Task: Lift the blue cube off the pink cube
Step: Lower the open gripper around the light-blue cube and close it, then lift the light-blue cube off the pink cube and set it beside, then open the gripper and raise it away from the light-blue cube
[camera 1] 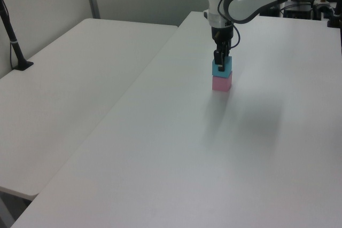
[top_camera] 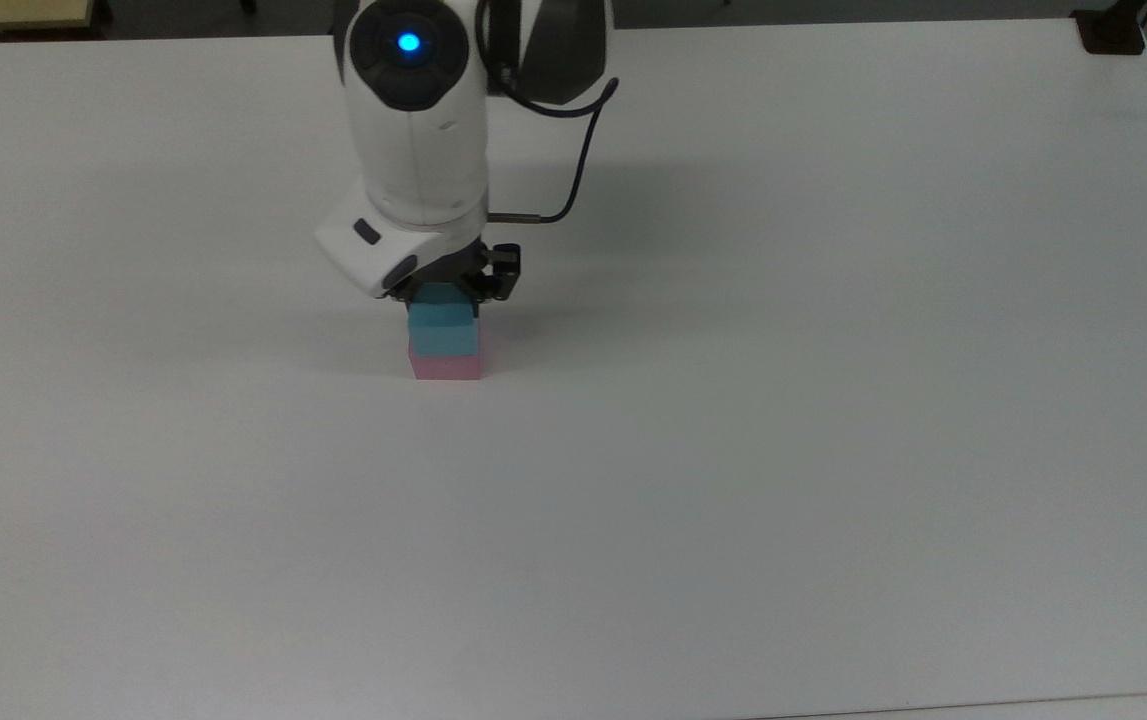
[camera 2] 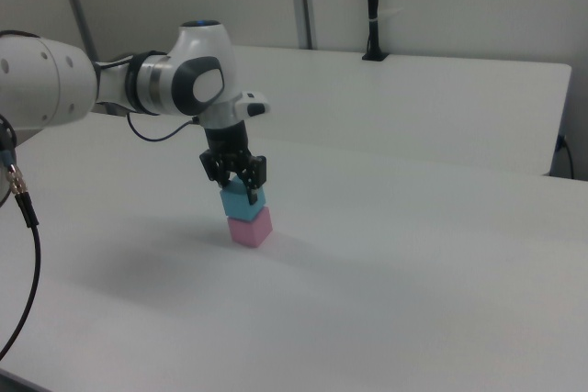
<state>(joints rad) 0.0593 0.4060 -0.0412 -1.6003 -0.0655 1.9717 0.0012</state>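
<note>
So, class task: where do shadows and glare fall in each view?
Top view: soft arm shadow on the table behind the hand. Left view: faint shadow toward the camera from the pink cube. Right view: dim shadow on the right view's left of the blue cube; no strong glare.
</note>
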